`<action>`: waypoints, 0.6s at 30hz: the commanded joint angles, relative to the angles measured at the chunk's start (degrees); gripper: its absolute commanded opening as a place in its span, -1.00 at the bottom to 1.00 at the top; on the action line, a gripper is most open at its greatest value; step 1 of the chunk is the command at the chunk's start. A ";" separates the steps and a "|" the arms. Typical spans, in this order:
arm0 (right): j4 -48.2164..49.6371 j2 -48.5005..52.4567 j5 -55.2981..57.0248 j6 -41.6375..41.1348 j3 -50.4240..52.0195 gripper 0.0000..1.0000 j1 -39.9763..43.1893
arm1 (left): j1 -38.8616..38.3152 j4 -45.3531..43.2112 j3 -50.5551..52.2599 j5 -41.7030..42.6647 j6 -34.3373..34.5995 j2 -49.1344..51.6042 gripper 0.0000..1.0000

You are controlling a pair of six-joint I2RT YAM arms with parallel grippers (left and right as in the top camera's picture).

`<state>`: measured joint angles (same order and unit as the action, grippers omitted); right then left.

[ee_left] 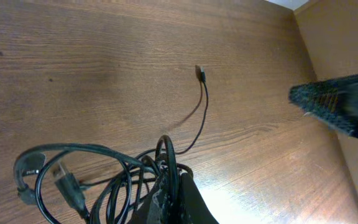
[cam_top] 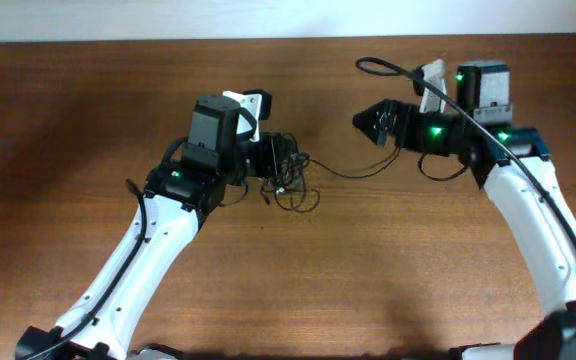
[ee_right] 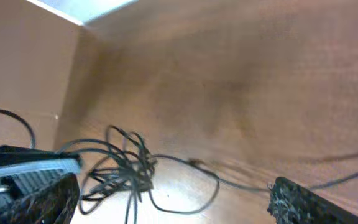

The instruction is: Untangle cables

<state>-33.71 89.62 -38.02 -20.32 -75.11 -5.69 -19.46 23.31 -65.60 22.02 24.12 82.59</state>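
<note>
L gripper [cam_top: 268,160] pinching cables [cam_top: 290,180], no legible txt

My arms are white shells with black joint blocks, thick black cables running along them, little green LEDs glowing near both wrists.

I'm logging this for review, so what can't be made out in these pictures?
- Overhead: which cables cross; too small, left hand covers part.
- Left wrist: tangle cut off by bottom edge.
- Right wrist: blurred; whether the right hand touches the cord is unclear.
</note>
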 commanded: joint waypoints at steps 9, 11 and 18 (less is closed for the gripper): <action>-1.95 5.70 -1.86 3.37 -0.33 0.98 -4.07 | 3.93 2.82 -1.01 -1.75 5.79 -1.40 -1.00; -1.42 6.43 -1.88 3.39 -0.33 0.98 -4.07 | 3.93 1.79 -1.01 -1.90 5.81 -1.40 -1.00; -0.57 7.23 -2.05 3.39 -0.33 0.98 -5.22 | 3.93 2.54 -0.98 -1.90 5.79 -1.40 -0.98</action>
<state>-34.72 96.40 -38.94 -17.74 -75.16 -9.39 -15.66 25.91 -65.60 20.53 29.65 82.59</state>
